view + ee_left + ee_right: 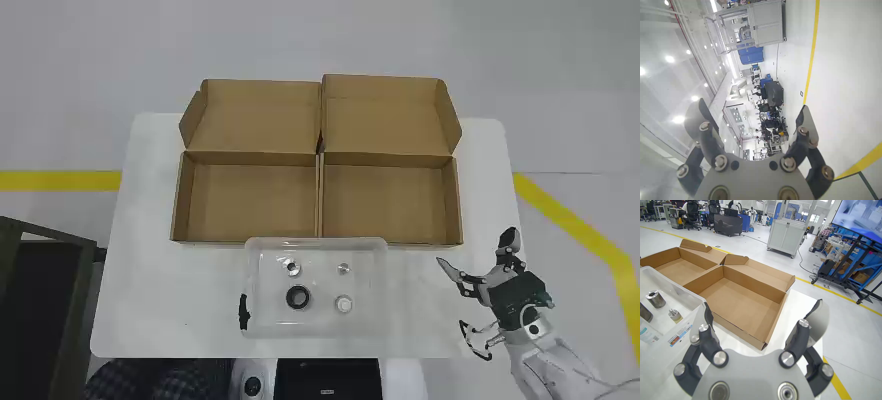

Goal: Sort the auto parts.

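A clear plastic bin (256,283) stands at the table's front middle and holds several small parts: a steel bushing (292,267), a small metal stud (343,268), a black ring (297,297) and a white round piece (344,303). In the right wrist view the bushing (655,298) and the stud (675,314) stand upright inside the bin wall (687,298). My right gripper (477,252) (763,311) hangs open and holds nothing, just right of the bin, over the table's front right part. My left gripper (752,104) is open with nothing in it, facing the room away from the table.
Two open cardboard boxes lie side by side behind the bin, the left box (200,205) (677,270) and the right box (390,205) (742,302), lids folded back. A black piece (242,310) sits at the bin's left edge. The table's right edge (508,200) is close to the right gripper.
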